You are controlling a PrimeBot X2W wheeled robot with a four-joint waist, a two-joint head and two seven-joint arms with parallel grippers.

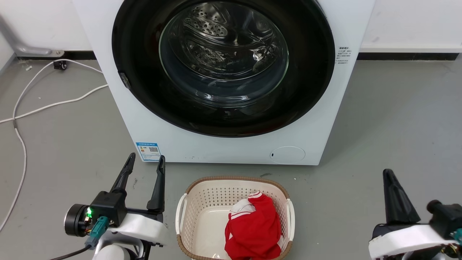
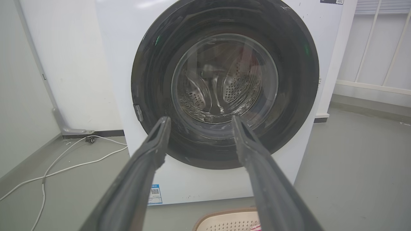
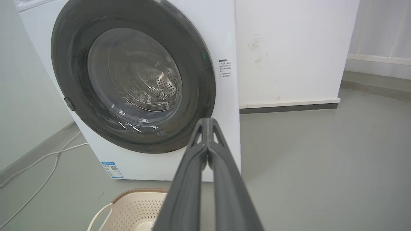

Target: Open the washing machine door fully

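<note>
Facing you: washing machine door [image 1: 223,65], shut flush on the washing machine [image 1: 231,150], which stands on the floor behind the laundry basket [image 1: 234,178].
Handling: probably rigid and heavy; the glossy ring looks slippery.
Hold: hook the small grey catch [image 1: 125,80] at its left edge.
Left end effector [image 1: 146,159]: fingers spread, empty.
Right end effector [image 3: 208,123]: fingers pressed together, empty.

A plain laundry corner, more test room than home: a white washing machine [image 1: 216,148] stands on a grey floor [image 1: 397,119] against white walls [image 1: 415,21] with dark skirting [image 1: 408,56]. At lower centre a laundry basket [image 1: 236,179] holds a red garment [image 1: 254,227], and a white cable [image 1: 54,104] trails at left.
</note>
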